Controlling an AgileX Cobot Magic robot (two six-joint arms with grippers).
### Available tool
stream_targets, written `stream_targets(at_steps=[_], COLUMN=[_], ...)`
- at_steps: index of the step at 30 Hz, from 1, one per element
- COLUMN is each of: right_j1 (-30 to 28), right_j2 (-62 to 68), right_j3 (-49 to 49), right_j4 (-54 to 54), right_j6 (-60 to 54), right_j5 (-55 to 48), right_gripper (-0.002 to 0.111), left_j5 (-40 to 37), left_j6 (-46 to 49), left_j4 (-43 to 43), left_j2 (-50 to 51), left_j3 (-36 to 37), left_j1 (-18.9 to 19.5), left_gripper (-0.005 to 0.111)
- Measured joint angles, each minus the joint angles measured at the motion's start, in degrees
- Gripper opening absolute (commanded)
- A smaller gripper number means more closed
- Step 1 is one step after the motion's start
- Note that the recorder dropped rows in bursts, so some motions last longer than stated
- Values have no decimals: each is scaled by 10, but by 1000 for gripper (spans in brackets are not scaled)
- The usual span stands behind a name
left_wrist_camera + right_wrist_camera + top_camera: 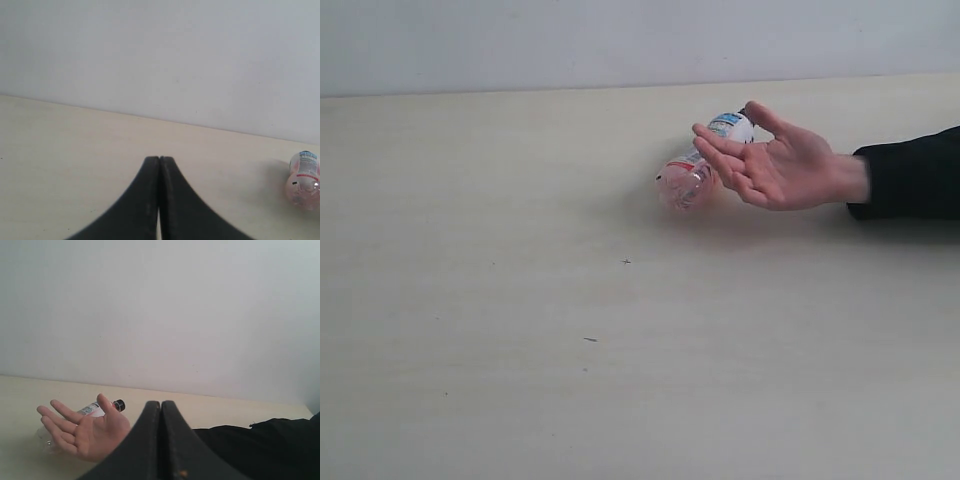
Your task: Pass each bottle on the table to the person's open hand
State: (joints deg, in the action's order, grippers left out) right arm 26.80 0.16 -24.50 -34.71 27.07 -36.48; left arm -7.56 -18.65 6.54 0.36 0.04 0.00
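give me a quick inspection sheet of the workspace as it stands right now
surface: pale table, a few tiny dark specks
job's things: one bottle, black cap, pink and white label, lying on its side just behind the open hand; whether they touch is unclear; no other bottle in view
clutter: nothing seen
grippers: left pincer shut, holding nothing; right pincer shut, holding nothing; neither shows in the exterior view
cables: nothing seen
surroundings: plain pale wall behind the table; black sleeve over the wrist
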Motion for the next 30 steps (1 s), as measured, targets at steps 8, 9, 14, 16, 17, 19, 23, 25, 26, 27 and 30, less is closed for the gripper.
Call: stream_targets(at_steps=[8, 9, 14, 16, 17, 19, 23, 25, 26, 27, 30], right_j1=[0, 0, 0, 0, 0, 0, 0, 0, 0, 0, 0], right_j2=[0, 0, 0, 0, 0, 0, 0, 0, 0, 0, 0], right_j3=[0, 0, 0, 0, 0, 0, 0, 0, 0, 0, 0], right_j4=[0, 0, 0, 0, 0, 0, 0, 1, 1, 1, 1], right_j6=[1, 1, 1, 1, 1, 1, 1, 1, 1, 1, 1], right_j5=[0, 0, 0, 0, 0, 0, 0, 0, 0, 0, 0], right_gripper=[0, 0, 0, 0, 0, 0, 0, 0, 0, 0, 0], left_j5=[0, 0, 9, 29, 38, 64, 148, 184, 201, 218, 289], left_j6=[0, 0, 11, 8, 3, -14, -100, -145, -167, -186, -233], left_j4=[0, 0, 7, 9, 10, 11, 11, 11, 11, 11, 11], left_j2=[0, 0, 0, 0, 0, 0, 0, 0, 0, 0, 0], left_j3=[0, 0, 0, 0, 0, 0, 0, 0, 0, 0, 0], left_j1=[0, 0, 0, 0, 0, 0, 0, 0, 0, 0, 0], left_gripper=[0, 0, 0, 0, 0, 0, 0, 0, 0, 0, 0])
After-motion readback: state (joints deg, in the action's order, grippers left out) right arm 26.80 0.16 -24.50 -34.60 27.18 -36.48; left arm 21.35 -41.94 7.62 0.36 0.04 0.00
